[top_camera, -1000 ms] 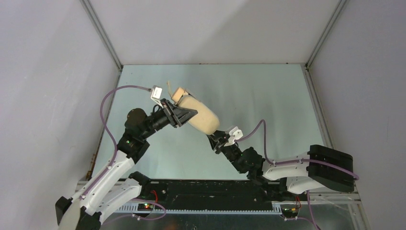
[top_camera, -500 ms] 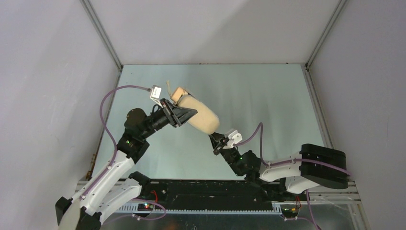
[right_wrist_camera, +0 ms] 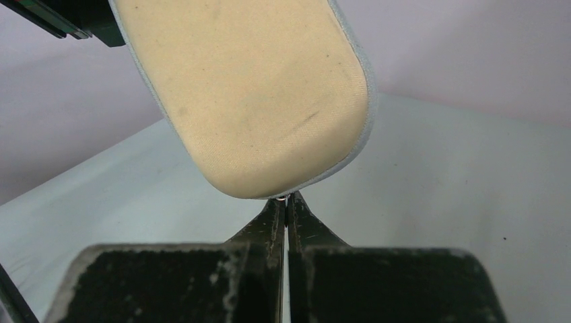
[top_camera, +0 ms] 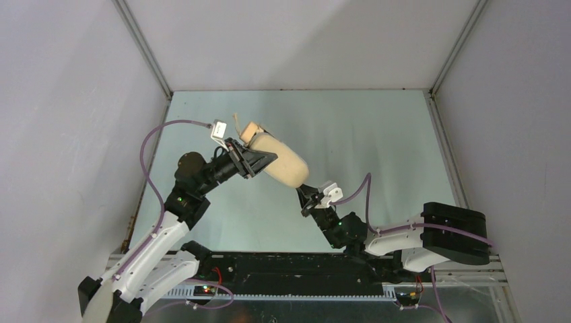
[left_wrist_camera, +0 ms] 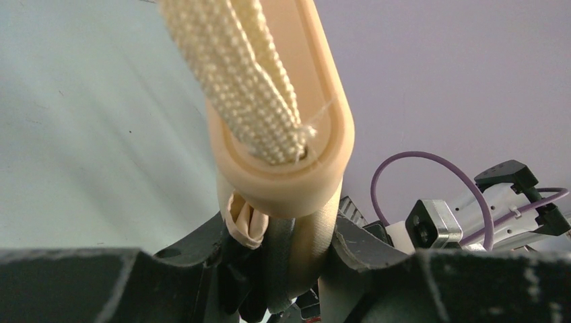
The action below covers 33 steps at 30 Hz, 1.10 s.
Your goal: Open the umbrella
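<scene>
A pale green table (top_camera: pixel 377 134) is enclosed by plain grey walls (top_camera: pixel 303 40). The umbrella (top_camera: pixel 283 161) is held above the middle of the table, folded into a plump tan bundle that slopes from far left down to near right. Its fabric is smooth, with a thin grey edge and a rounded lower end. At the upper end a beige oval handle (left_wrist_camera: pixel 316 101) is seen, with a cream woven cord (left_wrist_camera: pixel 236 67) coming out of it.

The left gripper (top_camera: pixel 259 160) is clamped on the umbrella just below the handle. The right gripper (top_camera: pixel 304 193) is pressed closed, its tips touching the rounded lower end; whether any fabric is pinched cannot be told.
</scene>
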Tool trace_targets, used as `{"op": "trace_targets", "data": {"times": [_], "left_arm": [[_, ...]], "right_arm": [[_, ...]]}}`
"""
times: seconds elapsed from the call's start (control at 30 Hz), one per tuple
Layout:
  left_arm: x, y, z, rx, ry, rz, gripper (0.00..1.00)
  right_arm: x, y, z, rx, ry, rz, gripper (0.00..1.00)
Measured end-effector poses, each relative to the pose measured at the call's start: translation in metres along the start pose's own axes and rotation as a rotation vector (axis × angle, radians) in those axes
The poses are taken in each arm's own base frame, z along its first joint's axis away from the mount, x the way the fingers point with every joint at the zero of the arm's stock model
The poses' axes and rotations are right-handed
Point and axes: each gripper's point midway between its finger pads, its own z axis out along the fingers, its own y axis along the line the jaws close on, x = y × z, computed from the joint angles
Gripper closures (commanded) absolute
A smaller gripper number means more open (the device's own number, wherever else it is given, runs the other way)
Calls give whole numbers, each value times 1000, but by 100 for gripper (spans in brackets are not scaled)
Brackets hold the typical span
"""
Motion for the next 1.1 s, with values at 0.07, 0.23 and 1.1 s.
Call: {"op": "trace_targets", "data": {"times": [0.07, 0.23, 1.1], "left_arm": [[0, 0, 0, -1, -1, 0, 100], [-1, 1, 0, -2, -2, 0, 100], [2, 4, -1, -16, 8, 1, 100]], "right_arm": [[0, -1, 0, 5, 0, -3, 100], [0, -3, 0, 16, 1, -9, 100], [0, -20, 3, 57, 21, -31, 100]]}}
